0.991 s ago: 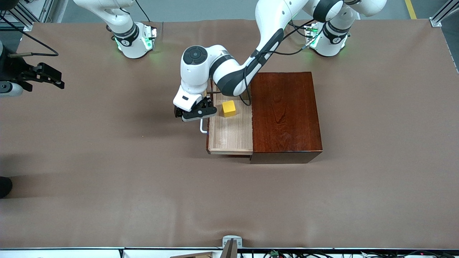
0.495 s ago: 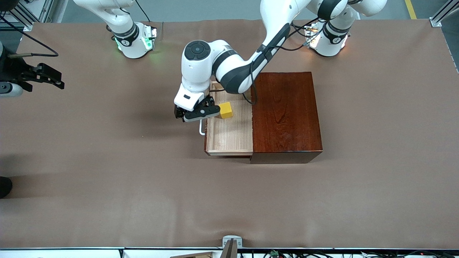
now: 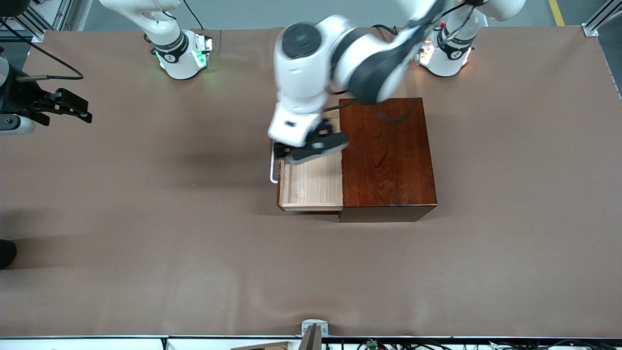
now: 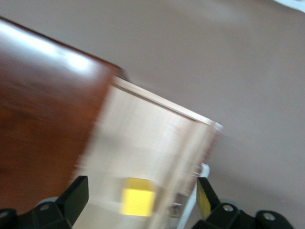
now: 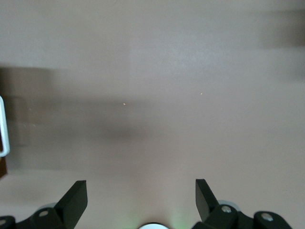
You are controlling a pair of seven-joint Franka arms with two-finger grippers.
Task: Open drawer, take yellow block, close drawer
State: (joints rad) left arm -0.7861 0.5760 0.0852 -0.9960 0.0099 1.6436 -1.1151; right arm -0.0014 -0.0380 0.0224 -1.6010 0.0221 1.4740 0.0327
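The drawer [image 3: 311,187] of the dark reddish-brown box [image 3: 386,155] stands pulled open, its pale interior showing, its white handle [image 3: 273,167] toward the right arm's end. My left gripper [image 3: 311,146] is open over the drawer's part farthest from the front camera. It hides the yellow block in the front view. In the left wrist view the yellow block [image 4: 138,196] lies on the drawer floor [image 4: 143,138] below my left gripper [image 4: 140,199], untouched between the two black fingers [image 4: 76,195]. My right gripper [image 3: 83,113] waits open and empty at the right arm's end of the table.
The brown table cloth [image 3: 194,253] spreads all round the box. The right wrist view shows bare cloth [image 5: 157,95] and the white handle [image 5: 4,126] at its edge. A metal bracket [image 3: 313,330] sits at the table's near edge.
The drawer slid a little farther out. My left gripper then left the handle, rose and moved over the drawer; the block is now hidden under it in the front view. The right arm hardly moved.
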